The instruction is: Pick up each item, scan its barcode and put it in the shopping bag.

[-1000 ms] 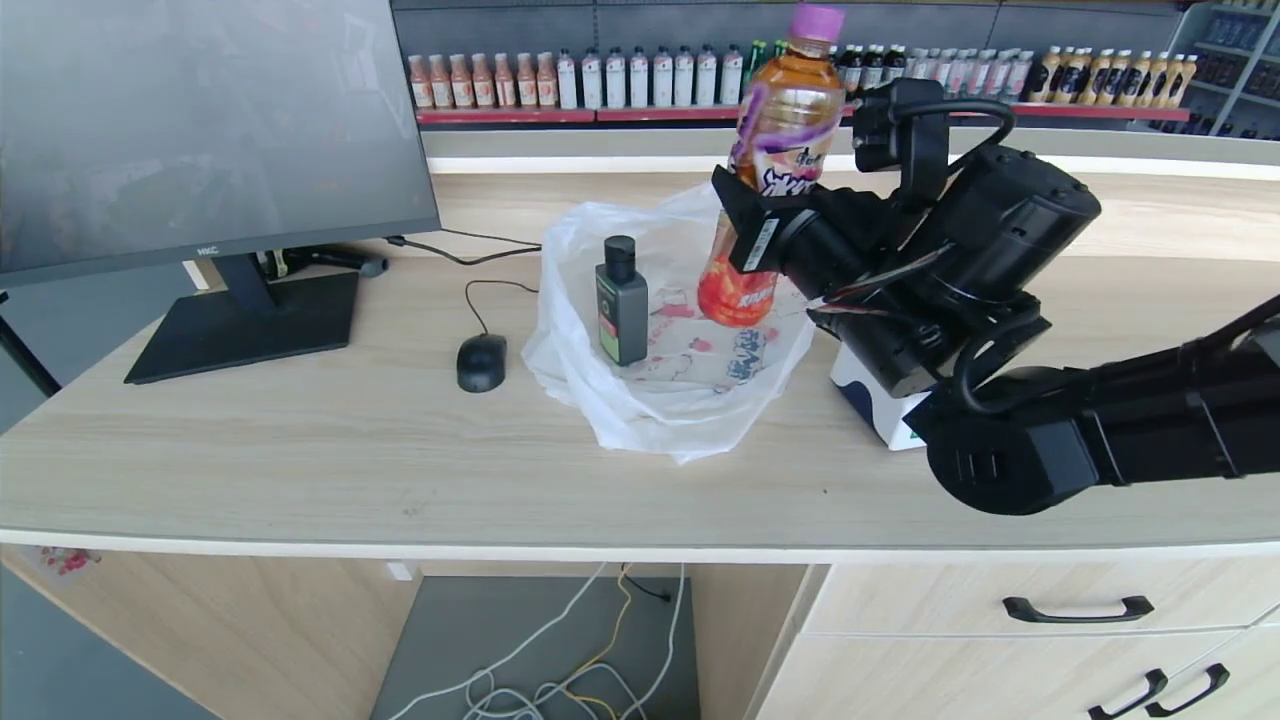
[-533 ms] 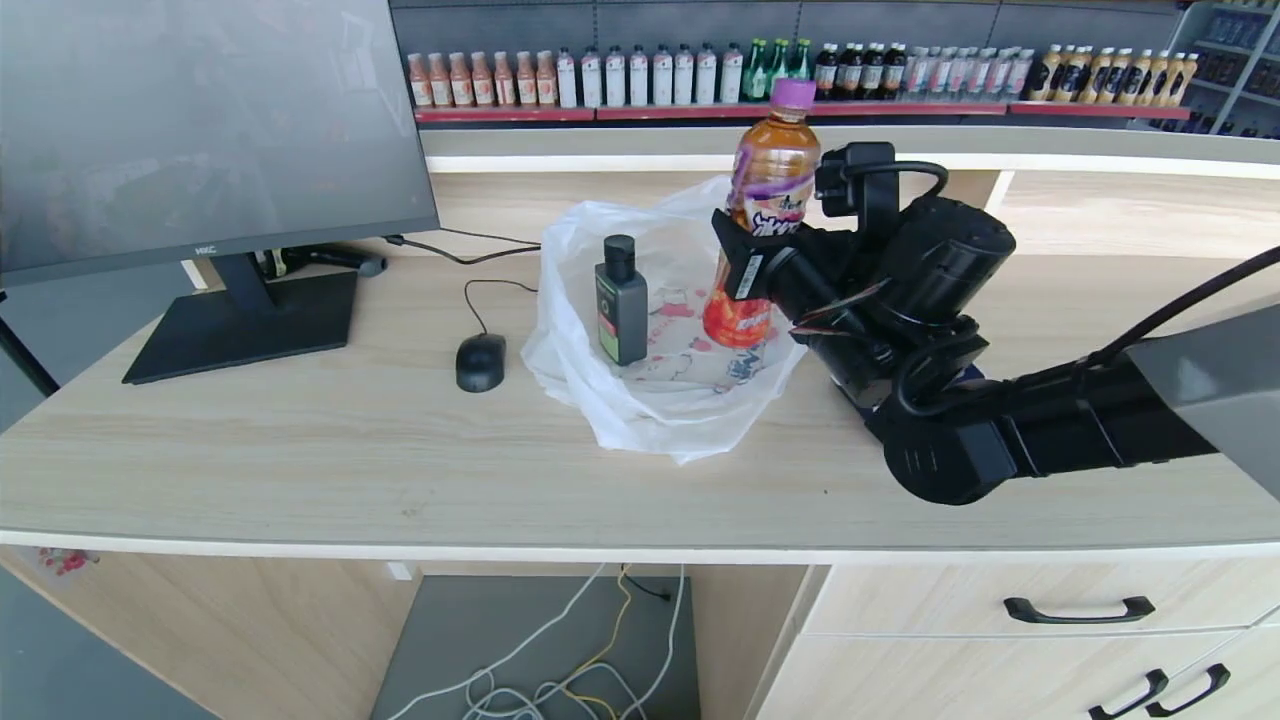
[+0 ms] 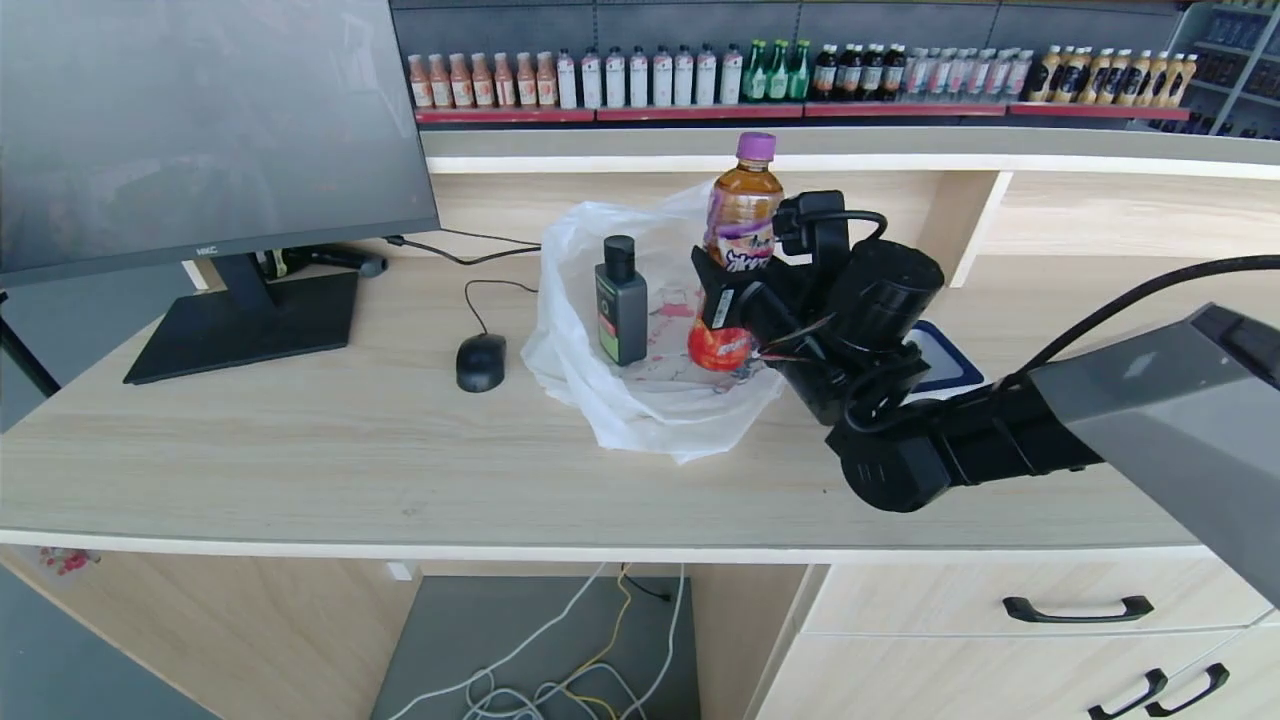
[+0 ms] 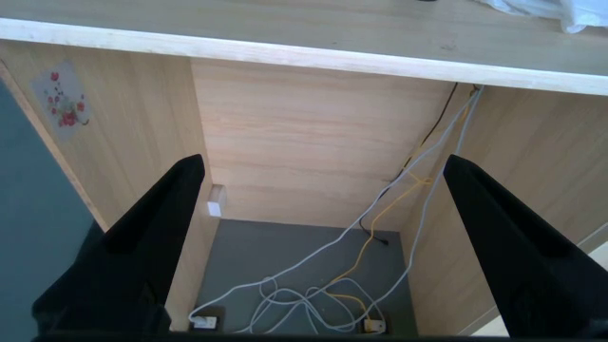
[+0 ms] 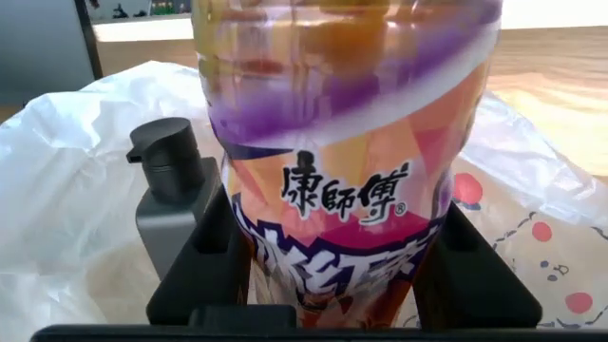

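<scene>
With the right end effector clamped on the upright tea bottle, held inside the open shopping bag just beside the dark flip-cap bottle, lower vertically until the base seats over the bench, then release without nudging its neighbour.

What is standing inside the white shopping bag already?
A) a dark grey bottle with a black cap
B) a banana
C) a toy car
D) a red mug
A: the dark grey bottle stands upright in the open shopping bag, beside the tea bottle that the right gripper holds.
</scene>
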Tool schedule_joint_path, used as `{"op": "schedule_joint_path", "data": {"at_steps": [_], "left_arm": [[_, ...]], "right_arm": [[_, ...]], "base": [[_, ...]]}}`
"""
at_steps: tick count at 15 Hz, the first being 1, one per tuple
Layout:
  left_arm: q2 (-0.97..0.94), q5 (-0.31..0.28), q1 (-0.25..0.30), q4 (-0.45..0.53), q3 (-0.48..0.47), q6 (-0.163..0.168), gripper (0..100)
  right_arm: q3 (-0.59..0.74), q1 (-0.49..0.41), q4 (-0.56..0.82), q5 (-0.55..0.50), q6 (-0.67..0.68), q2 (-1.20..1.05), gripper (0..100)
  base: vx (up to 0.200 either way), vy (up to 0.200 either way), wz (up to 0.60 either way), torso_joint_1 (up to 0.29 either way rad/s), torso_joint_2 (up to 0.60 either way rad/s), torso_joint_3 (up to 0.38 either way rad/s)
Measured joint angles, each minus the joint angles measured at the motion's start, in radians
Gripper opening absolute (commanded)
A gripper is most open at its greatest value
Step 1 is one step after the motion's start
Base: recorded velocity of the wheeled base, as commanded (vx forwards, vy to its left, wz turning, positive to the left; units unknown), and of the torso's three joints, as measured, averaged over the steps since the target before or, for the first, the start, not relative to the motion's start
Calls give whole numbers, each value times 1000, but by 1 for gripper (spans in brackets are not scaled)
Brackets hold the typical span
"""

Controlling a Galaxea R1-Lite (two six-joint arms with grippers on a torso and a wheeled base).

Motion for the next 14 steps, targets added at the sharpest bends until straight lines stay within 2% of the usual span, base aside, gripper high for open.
{"op": "schedule_joint_path", "data": {"at_steps": [14], "left_arm": [[0, 0, 0, 0, 0, 0, 100]], "right_arm": [[-9, 5, -13, -37, -11, 101, 0]], "base": [[0, 0, 0, 0, 0, 0]]}}
